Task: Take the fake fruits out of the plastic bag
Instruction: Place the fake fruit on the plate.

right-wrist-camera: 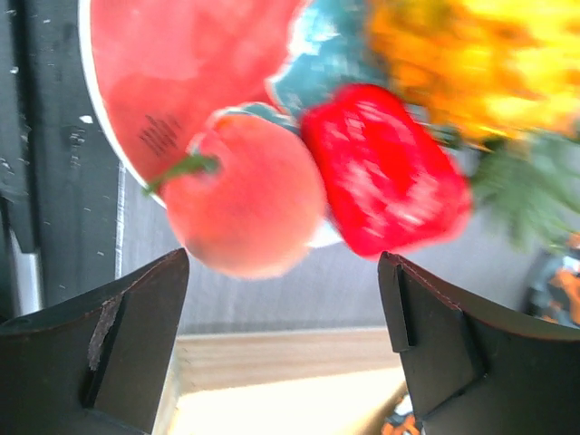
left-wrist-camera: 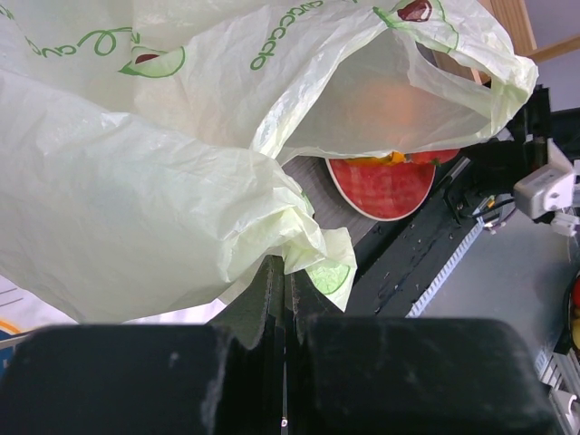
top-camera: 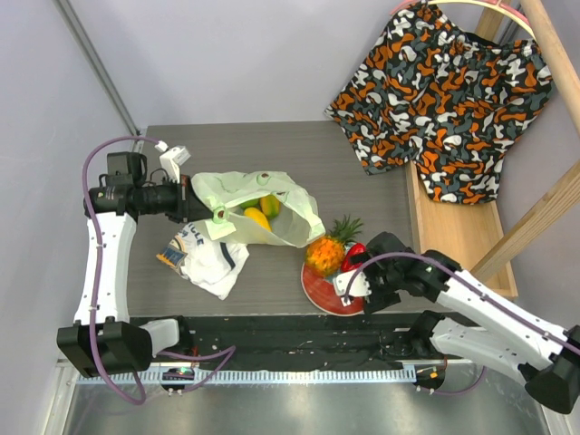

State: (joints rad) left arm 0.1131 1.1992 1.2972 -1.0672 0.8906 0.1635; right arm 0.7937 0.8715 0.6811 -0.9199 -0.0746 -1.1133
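Grey wood-grain bench, pale walls, a camouflage-print garment (top-camera: 444,91) hanging on a wooden rack (top-camera: 462,227) at the right: we look down on the large, crinkly pale-green plastic bag with avocado prints (top-camera: 258,213) lying mid-bench, its mouth turned toward the right arm. The left jaws are clamped shut on a gathered fold of the bag's film (left-wrist-camera: 299,258) and hold that edge up.

Through the mouth we see a yellow banana-like plastic fruit (top-camera: 256,218) and an orange-green rounded one (top-camera: 269,205) inside the bag. An orange plastic pineapple with a green crown (top-camera: 326,252), a red pepper-like fruit (right-wrist-camera: 385,172) and a peach-coloured rounded fruit (right-wrist-camera: 245,213) lie on or at the rim of the red plate with teal pattern (top-camera: 317,288). The right jaws hang wide open just beside that plate, gripping nothing. A white printed T-shirt (top-camera: 213,258) lies crumpled beside the bag.

We judge the fruits light, hard and glossy, so apt to slip or roll. The banana piece is best taken across its narrow middle, the round one across its widest part. The bag is thin and limp and will sag shut unless its rim is held.
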